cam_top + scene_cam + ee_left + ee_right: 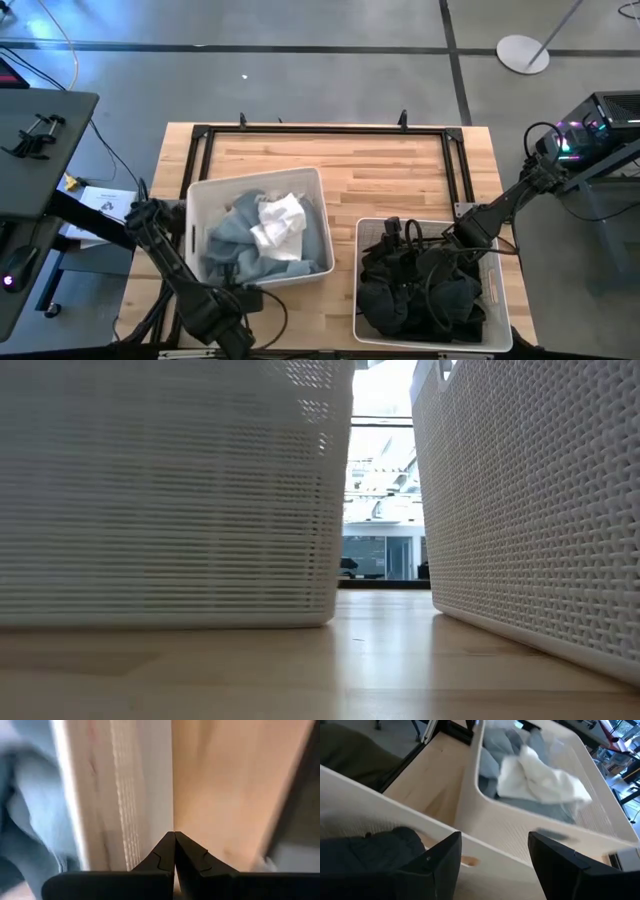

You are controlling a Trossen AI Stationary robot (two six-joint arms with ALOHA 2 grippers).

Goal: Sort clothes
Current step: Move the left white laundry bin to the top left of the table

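The right gripper [495, 865] is open and holds nothing. It hangs over the right basket [368, 232], lower right in the high view, full of black clothes [420, 285]. The left gripper [174, 851] is shut and empty, near the bottom edge by the left basket [255, 183]. That basket holds blue-grey clothes [228, 240] and a white cloth [278, 222].
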